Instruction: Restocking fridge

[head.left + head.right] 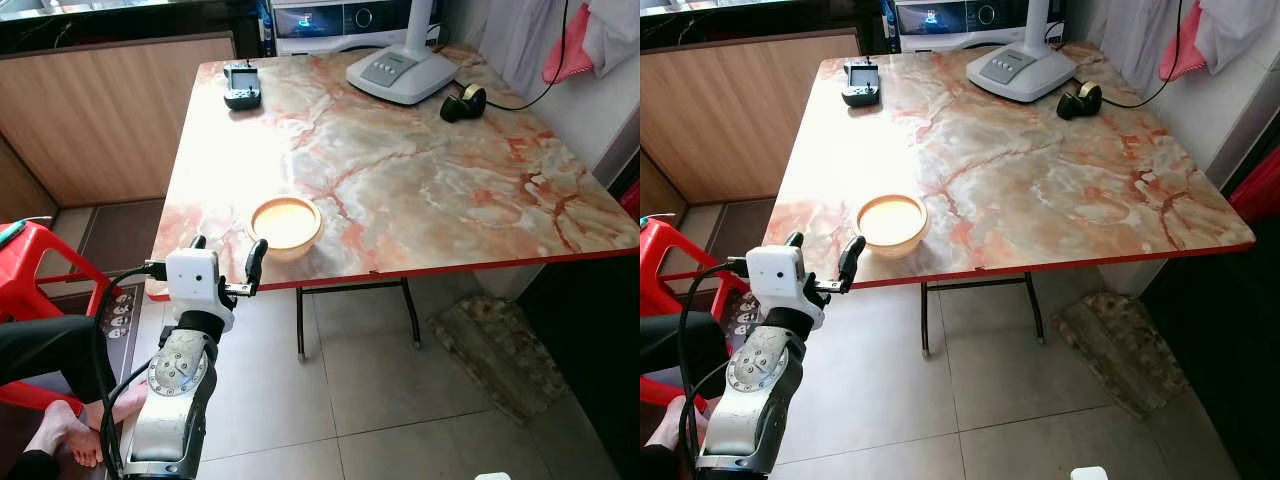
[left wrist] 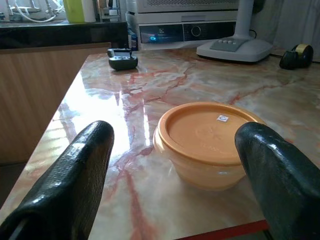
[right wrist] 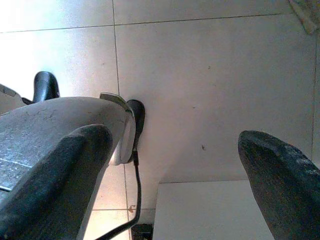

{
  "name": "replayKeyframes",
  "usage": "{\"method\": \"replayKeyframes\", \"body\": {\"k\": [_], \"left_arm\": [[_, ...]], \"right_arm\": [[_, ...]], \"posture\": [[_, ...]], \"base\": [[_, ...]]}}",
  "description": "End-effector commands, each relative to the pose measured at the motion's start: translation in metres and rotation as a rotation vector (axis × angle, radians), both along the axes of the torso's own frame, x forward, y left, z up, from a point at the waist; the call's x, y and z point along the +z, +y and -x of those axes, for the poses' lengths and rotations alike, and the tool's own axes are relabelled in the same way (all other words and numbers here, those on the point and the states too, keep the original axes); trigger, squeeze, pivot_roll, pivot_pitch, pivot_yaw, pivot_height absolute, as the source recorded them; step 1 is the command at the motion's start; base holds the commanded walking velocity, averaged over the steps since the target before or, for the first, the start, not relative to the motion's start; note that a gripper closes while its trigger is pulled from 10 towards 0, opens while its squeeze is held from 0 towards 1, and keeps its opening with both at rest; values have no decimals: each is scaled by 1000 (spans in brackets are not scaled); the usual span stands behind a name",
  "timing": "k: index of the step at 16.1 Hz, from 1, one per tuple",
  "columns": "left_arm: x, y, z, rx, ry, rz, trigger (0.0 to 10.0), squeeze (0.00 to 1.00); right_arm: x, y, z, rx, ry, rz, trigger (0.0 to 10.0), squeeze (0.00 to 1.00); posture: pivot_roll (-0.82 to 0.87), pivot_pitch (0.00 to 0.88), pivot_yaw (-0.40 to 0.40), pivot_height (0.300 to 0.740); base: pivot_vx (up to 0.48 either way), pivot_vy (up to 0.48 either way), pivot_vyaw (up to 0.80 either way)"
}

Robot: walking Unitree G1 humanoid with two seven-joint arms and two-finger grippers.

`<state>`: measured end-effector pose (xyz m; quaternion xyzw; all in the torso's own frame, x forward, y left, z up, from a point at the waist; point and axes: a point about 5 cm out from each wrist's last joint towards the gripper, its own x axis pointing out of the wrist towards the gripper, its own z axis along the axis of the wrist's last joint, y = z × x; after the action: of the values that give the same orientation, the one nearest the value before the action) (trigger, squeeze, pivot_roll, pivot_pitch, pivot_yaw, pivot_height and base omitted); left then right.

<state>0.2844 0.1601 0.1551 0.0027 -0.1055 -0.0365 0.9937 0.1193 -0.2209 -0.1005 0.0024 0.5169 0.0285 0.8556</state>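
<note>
L gripper (image 1: 226, 265) is raised at the near edge of the marble table (image 1: 430, 180), fingers spread wide apart w/ nothing between them. Its 2 black fingers (image 2: 75, 175) frame the orange lidded bowl (image 1: 286, 226) in the L wrist view but stay short of it, no contact. The white wrist block and silver forearm run down from the gripper toward the camera.

Bowl sits on the table just beyond the gripper, close to the near red-trimmed edge, lid on, w/ a small white sticker on top.

From the bowl outward: a small dark handheld device (image 1: 241, 86) lies at the far L part of the table, well apart from the bowl. A white lamp/fan base (image 1: 400, 72) stands at the far side, to the R of the device. A black tape dispenser (image 1: 463, 101) sits just beside that base, w/ a black cord trailing off toward the wall.

R gripper (image 3: 175, 165) hangs low over the tiled floor (image 3: 210, 75), fingers wide apart, empty.

Below and L of the bowl, off the table: a red plastic stool (image 1: 30, 262) and a person's bare foot (image 1: 62, 432) on the floor.
</note>
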Motion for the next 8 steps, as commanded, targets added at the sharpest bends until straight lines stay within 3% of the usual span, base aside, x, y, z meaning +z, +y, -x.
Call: {"method": "replayKeyframes", "body": {"k": [1,8], "left_arm": [[4,0,0,-8,-8,2,10000,0],[5,-2,-1,-19,-4,-3,10000,0]], "right_arm": [[-1,-1,4,-29,3,-4,10000,0],[-1,-1,3,-31,3,-8,10000,0]], "posture": [[-18,112,6,740],[-24,119,8,740]], "base": [[240,0,0],[287,0,0]]}}
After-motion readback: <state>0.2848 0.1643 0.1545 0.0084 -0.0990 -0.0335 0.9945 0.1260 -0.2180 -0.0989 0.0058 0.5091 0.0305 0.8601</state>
